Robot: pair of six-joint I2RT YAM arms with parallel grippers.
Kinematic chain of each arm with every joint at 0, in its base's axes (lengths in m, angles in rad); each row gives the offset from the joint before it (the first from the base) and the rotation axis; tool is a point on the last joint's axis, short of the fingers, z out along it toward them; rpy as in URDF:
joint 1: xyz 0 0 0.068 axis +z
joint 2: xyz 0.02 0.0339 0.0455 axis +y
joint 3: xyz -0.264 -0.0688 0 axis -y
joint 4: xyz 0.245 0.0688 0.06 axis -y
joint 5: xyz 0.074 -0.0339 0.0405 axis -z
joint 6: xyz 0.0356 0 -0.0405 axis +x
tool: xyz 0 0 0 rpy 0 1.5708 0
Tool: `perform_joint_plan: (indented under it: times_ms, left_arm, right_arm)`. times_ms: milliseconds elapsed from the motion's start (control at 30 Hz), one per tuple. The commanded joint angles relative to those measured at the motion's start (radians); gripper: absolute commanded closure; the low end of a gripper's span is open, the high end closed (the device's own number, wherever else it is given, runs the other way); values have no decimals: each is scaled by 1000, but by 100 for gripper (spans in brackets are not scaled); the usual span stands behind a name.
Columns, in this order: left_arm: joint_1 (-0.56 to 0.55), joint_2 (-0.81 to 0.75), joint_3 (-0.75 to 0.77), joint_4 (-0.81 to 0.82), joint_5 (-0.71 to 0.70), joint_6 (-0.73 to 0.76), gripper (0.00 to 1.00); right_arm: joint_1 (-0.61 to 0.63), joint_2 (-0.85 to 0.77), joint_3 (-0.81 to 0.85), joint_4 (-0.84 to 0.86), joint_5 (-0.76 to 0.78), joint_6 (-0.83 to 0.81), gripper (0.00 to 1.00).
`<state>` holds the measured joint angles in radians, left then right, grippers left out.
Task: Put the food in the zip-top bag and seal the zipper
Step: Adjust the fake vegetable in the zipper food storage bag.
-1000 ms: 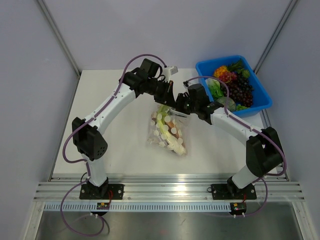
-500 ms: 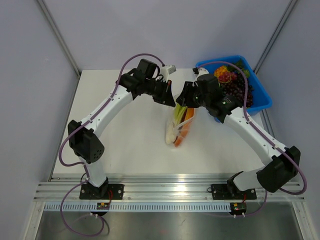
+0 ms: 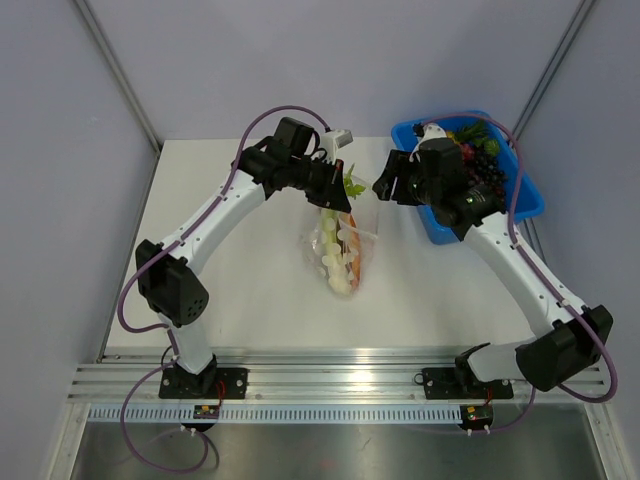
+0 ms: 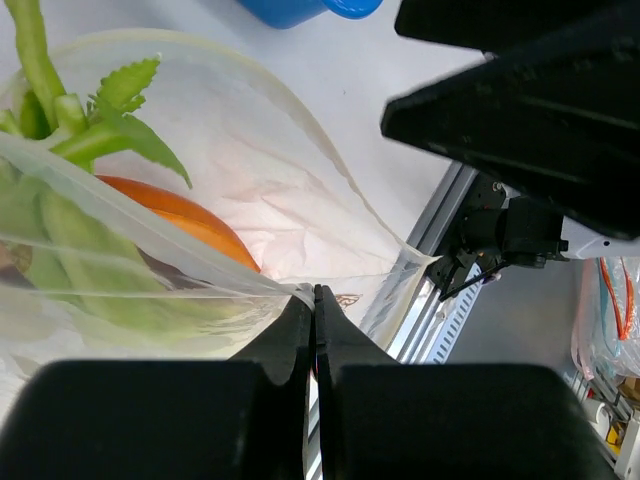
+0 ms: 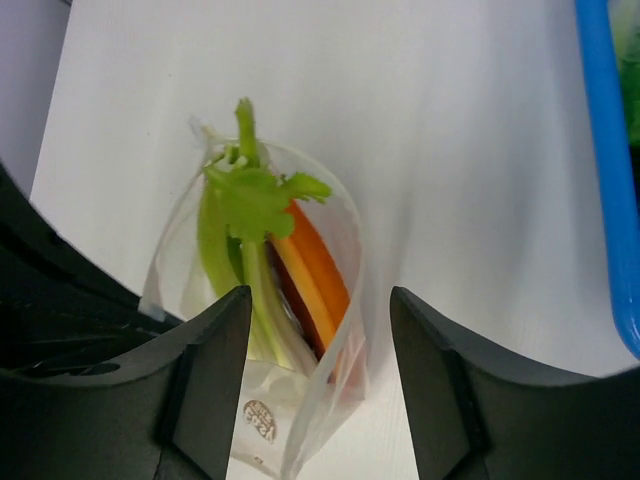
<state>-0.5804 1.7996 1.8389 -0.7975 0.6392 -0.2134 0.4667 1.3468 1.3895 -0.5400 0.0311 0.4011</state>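
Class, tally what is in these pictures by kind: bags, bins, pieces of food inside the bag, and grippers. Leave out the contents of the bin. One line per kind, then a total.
zip-top bag: 1
blue bin: 1
Food pieces in the bag: 3 (leek, orange piece and dark red piece)
Grippers: 2 (left gripper, right gripper)
Total: 7
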Motion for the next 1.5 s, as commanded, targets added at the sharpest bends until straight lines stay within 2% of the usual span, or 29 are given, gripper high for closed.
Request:
perform_joint_plan:
  times_ms: [0, 67, 233, 433, 733, 1067, 1133, 1300, 1367, 1467]
  left_arm:
    - [1, -46, 48, 38, 30, 29, 100]
    - [1, -48, 49, 37, 30, 29, 100]
    - [1, -52, 54, 37, 30, 29, 100]
    - [1, -54, 65, 23, 28, 37, 100]
    - [1, -51, 76, 15, 34, 40, 100]
    - [1, -54, 83, 1, 30, 52, 100]
    - [1, -52, 80, 1, 30, 54, 100]
    - [-1, -57, 77, 1, 31, 55, 100]
    - [1, -57, 74, 0, 33, 58, 100]
    - [1, -60, 69, -3, 27, 65, 100]
  right_arm:
    - [-34, 47, 43, -15, -63, -41, 34]
    - [-40, 69, 54, -18, -86, -56, 30]
    - [-69, 135, 92, -35, -123, -80, 29]
    - [-95, 157, 88, -23, -160, -82, 38]
    - [-103, 127, 46, 31, -177, -39, 38]
    - [-112, 146, 43, 48, -171, -21, 58]
    - [-115, 146, 39, 49, -168, -22, 59]
    - [-122, 143, 26, 51, -146, -19, 72]
    - [-125, 144, 19, 51, -139, -19, 73]
    - [-125, 141, 8, 54, -120, -8, 85]
